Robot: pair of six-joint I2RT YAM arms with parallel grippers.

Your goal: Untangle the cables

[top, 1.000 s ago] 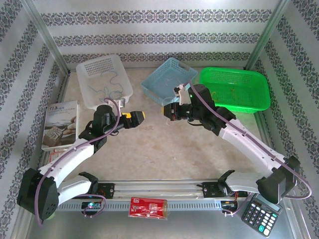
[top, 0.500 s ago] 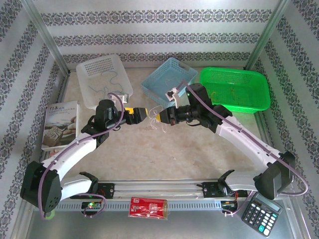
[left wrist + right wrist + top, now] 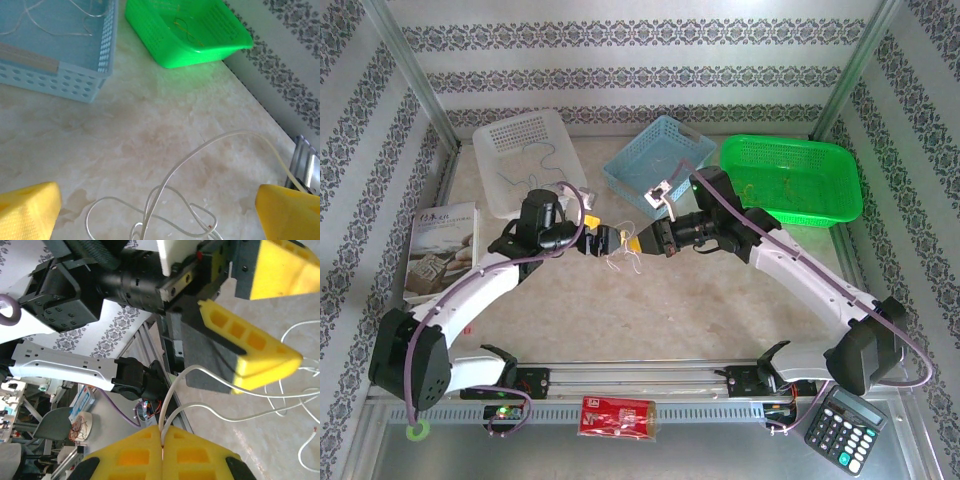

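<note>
Your left gripper (image 3: 157, 210) has swung in to the right gripper (image 3: 162, 437), just before the blue basket (image 3: 625, 185): left spread wide astride the white cable (image 3: 200, 150), right pinching it; second grip now possible

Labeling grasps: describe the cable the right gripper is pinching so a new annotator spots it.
On the table in front of the blue basket, the two grippers meet. The pale white cable runs out of the shut right gripper and loops between the pads of the open left gripper; the other wires lie in baskets.
</note>
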